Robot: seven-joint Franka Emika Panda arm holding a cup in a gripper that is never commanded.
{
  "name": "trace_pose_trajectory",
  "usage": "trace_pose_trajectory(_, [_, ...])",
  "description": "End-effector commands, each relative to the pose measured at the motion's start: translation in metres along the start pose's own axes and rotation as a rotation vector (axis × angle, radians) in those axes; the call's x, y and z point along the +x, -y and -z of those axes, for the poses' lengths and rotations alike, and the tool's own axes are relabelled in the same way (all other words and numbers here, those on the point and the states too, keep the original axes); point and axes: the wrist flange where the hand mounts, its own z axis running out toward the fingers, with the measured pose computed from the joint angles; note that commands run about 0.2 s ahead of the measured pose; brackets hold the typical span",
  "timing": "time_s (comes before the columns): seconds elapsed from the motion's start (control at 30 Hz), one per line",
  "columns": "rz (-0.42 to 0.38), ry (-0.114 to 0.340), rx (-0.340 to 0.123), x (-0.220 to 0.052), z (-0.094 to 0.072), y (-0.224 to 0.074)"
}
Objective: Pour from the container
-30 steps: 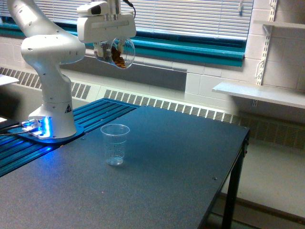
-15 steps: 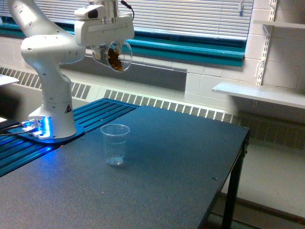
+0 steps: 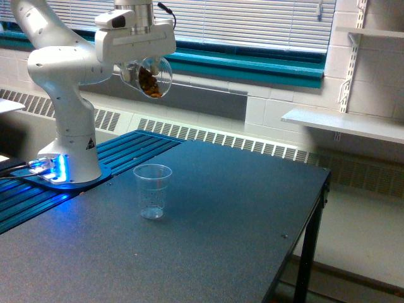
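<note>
My gripper (image 3: 136, 68) is shut on the container (image 3: 151, 78), a clear rounded plastic jar with brown pieces inside. The jar hangs high above the table, tipped on its side with its round mouth facing the exterior view's right. A clear tapered ribbed cup (image 3: 153, 190) stands upright on the dark table (image 3: 208, 240), well below the jar and almost straight under it. Nothing is falling from the jar's mouth.
The arm's white base (image 3: 69, 151) stands at the exterior view's left on a blue-lit slatted platform (image 3: 38, 189). The table's edge and a leg (image 3: 307, 252) run down the right. A white wall shelf (image 3: 347, 123) sits beyond it.
The gripper and jar have shifted slightly to the left and rotated, tipping the jar's mouth further round. The cup has not moved.
</note>
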Motion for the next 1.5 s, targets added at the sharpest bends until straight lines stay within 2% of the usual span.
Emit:
trace_pose_trajectory(0.03, [-0.034, 0.017, -0.014, 0.007, -0.007, -0.002])
trace_pose_trajectory(0.57, [-0.045, 0.051, -0.035, 0.011, -0.017, -0.002])
trace_pose_trajectory(1.5, [-0.049, 0.096, -0.057, 0.001, -0.023, -0.004])
